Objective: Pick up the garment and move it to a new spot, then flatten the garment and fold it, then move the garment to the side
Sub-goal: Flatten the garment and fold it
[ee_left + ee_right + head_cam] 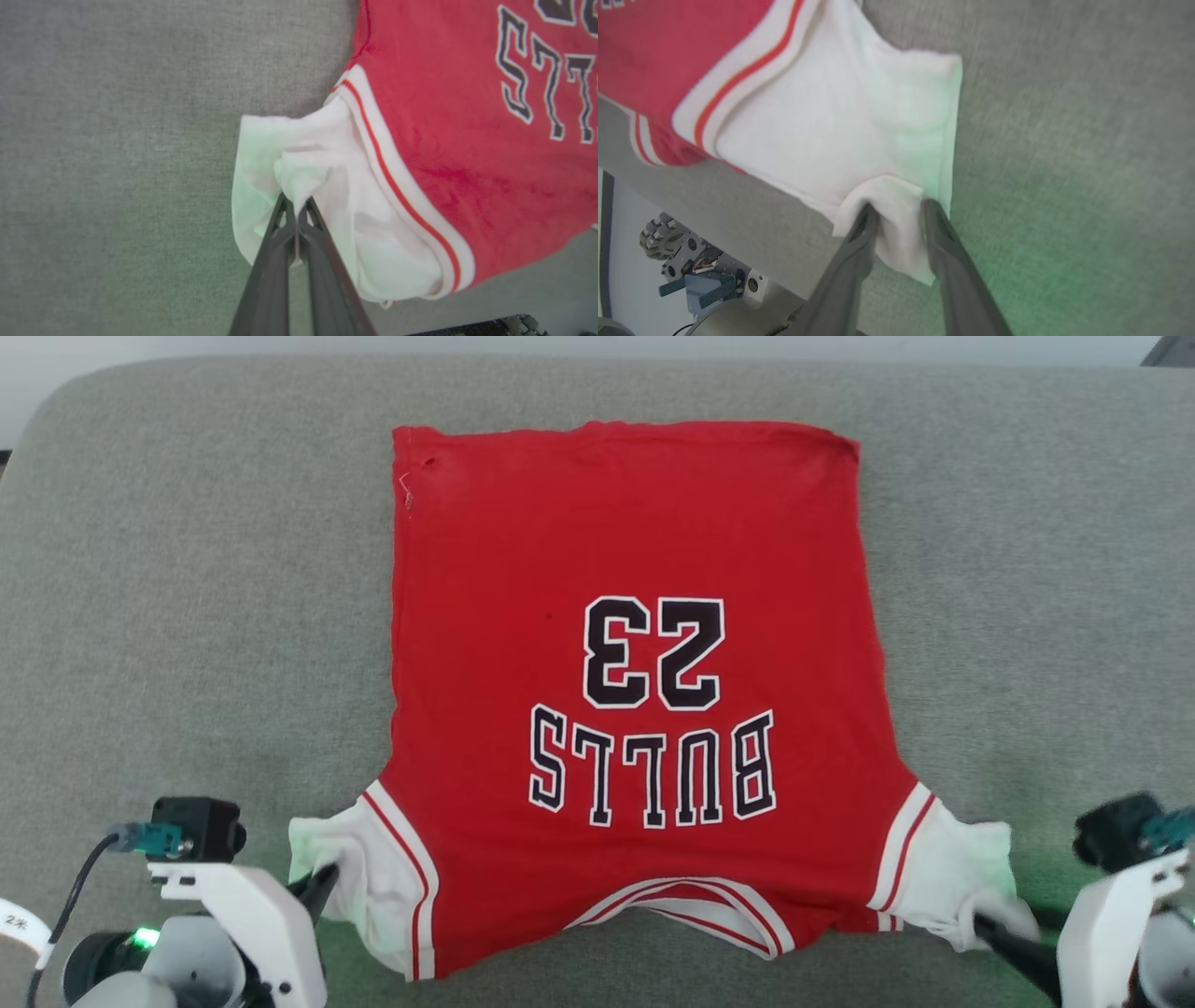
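Left gripper point(295, 203) — jaws pressed together on a bunched pinch of the left-hand sleeve point(261, 140), with white cloth puckered at the tips. The grip looks shallow, tips only. A sharp pull could slide the cloth out.

Centre: the garment point(635, 569) lies spread on the grey cushion point(187, 569), print up, collar toward the robot, hem on the far side. The body is mostly flat. The collar edge is rucked and both sleeves are crumpled.

Right gripper point(899, 210) — fingers parted, with a loose fold of the right-hand sleeve point(840, 116) lying between them. As far as I can judge it is not pinched, so nothing is truly held on this side.

Risks: one side is clamped and the other slack. If the left arm lifts or drags now, the shirt likely pivots and skews, spoiling the flat lay. If the right arm backs off with cloth draped on a finger, it may snag and tug the sleeve toward the cushion's near edge, which is close by.
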Motion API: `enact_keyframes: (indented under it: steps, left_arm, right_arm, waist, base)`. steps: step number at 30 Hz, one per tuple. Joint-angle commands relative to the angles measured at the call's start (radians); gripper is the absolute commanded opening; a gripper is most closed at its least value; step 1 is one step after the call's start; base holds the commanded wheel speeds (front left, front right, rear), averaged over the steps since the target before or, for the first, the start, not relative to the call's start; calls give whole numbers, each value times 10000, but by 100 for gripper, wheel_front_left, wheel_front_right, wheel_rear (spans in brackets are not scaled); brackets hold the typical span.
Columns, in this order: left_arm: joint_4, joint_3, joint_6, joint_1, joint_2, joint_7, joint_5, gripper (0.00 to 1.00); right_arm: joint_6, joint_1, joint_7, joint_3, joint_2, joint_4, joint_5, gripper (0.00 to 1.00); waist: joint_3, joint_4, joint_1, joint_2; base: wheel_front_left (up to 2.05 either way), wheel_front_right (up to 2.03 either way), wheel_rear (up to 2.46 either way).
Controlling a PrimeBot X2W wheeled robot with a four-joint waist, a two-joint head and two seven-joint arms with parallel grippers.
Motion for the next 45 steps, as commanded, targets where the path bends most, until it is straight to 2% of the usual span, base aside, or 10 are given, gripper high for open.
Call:
enact_keyframes:
  steps: [1, 8, 14, 19, 27, 33, 38, 39, 40, 45]
  left_arm:
    - [19, 18, -60, -150, -36, -109, 164, 0]
    - [152, -168, -552, -860, -731, -788, 545, 0]
    - [552, -478, -947, -1493, -1337, -1045, 862, 0]
    - [906, -783, -1357, -2109, -1905, -1134, 1004, 0]
    - [1650, -1206, -1918, -2879, -2662, -1212, 1169, 0]
    - [2203, -1356, -2237, -3223, -3112, -1347, 1123, 0]
    - [2542, -1419, -2408, -3357, -3323, -1411, 1067, 0]
    - [2619, -1429, -2447, -3384, -3365, -1420, 1067, 0]
    - [2703, -1425, -2439, -3417, -3403, -1436, 1051, 0]
    - [3038, -1224, -2449, -3442, -3357, -1564, 917, 0]
  right_arm:
    - [-79, -199, -25, -139, 33, 26, -195, 100]
    - [-44, -1547, -221, -1329, 750, -1533, -1146, 100]
    - [-44, -3674, -600, -1515, 1397, -1180, -2214, 100]
    - [-44, -5724, -812, -1568, 1599, 461, -2843, 100]
    - [-45, -8611, -289, -1466, 1559, 4262, -3796, 100]
    - [-44, -9971, 993, -1390, 1619, 6904, -4455, 100]
    - [-45, -10067, 2287, -1311, 1867, 8435, -4756, 100]
    - [-45, -10028, 2462, -1187, 1847, 8645, -4838, 35]
    - [-44, -10044, 2515, -1143, 1801, 8772, -4890, 0]
    - [-45, -10299, 1718, -902, 1609, 8576, -4873, 0]
  waist:
    - [88, 77, 0, -1]
    - [498, 451, 0, -1]
    - [860, 913, 0, -1]
    - [1178, 1498, 0, -1]
    - [1657, 2456, 0, -1]
    - [1939, 2935, 0, -1]
    - [2036, 3085, 0, -1]
    - [2046, 3106, 0, -1]
    - [2062, 3111, 0, -1]
    - [2045, 2755, 0, -1]
  base:
    - [0, 0, 0]
    - [0, 0, 0]
    - [0, 0, 0]
    - [0, 0, 0]
    - [0, 0, 0]
    - [0, 0, 0]
    - [0, 0, 0]
    - [0, 0, 0]
    - [0, 0, 0]
    - [0, 0, 0]
